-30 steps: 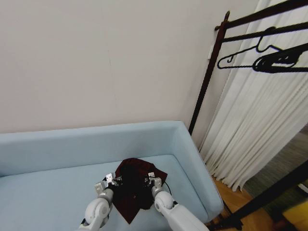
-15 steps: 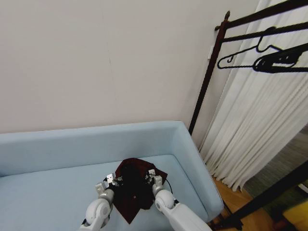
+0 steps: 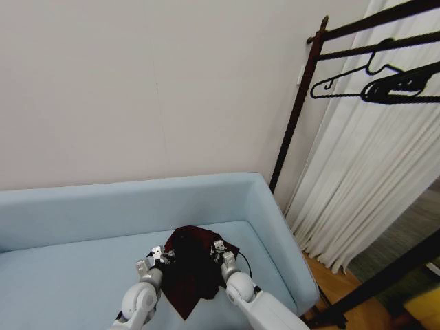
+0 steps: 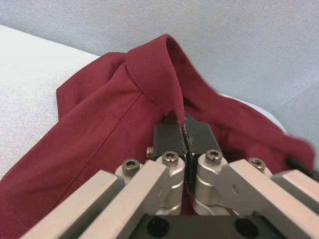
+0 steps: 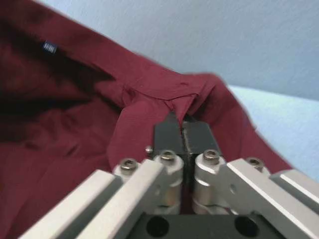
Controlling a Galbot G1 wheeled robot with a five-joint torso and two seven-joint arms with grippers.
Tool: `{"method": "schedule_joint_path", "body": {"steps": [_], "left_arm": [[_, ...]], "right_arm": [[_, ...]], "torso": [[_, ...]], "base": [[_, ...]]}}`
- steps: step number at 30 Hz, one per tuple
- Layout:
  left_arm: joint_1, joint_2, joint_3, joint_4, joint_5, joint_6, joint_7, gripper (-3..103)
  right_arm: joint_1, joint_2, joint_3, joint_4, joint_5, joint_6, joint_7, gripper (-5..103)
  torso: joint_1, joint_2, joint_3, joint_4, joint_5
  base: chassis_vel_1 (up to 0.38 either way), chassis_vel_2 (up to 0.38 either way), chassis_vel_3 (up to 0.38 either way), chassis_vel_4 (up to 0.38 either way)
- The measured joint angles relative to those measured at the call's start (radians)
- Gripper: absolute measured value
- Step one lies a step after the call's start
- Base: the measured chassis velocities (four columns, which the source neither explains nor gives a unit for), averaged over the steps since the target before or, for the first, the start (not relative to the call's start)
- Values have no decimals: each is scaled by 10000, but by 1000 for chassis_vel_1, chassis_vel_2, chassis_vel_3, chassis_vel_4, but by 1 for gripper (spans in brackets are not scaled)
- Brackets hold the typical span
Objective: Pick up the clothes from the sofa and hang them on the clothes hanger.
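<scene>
A dark red shirt [image 3: 189, 268] lies on the light blue sofa [image 3: 75, 268], near its right end. My left gripper [image 3: 165, 254] holds the shirt's left edge; in the left wrist view its pads [image 4: 172, 137] are shut on a fold of the red shirt [image 4: 99, 119]. My right gripper [image 3: 218, 251] grips the right edge, and the right wrist view shows its pads [image 5: 197, 137] pinching red cloth [image 5: 65, 114]. A black clothes hanger [image 3: 344, 79] hangs on the dark rack [image 3: 295, 117] at the upper right.
The sofa's armrest [image 3: 278, 234] lies between the shirt and the rack. A white curtain [image 3: 371, 179] hangs behind the rack. A second, thicker black hanger [image 3: 402, 88] hangs beside the first. A plain wall backs the sofa.
My right gripper has risen slightly with the shirt's edge, stretching the cloth a little. The left gripper has barely moved.
</scene>
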Motion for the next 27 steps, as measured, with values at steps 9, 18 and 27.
{"method": "schedule_joint_path", "body": {"steps": [9, 18, 27], "left_arm": [[-118, 79, 46, 75, -10, -3, 24, 0], [-208, 78, 192, 147, -14, 5, 25, 0], [-122, 99, 171, 101, -6, 12, 79, 0]], "right_arm": [[-44, 246, -220, -365, -129, 30, -26, 38], [-108, 292, -291, -225, -267, 87, 56, 66], [-56, 373, -239, -340, -484, 258, 117, 97]], "torso": [[0, 0, 0, 0, 0], [0, 1, 0, 0, 0], [0, 0, 0, 0, -1]], "base": [[0, 0, 0, 0], [0, 0, 0, 0], [0, 0, 0, 0]]}}
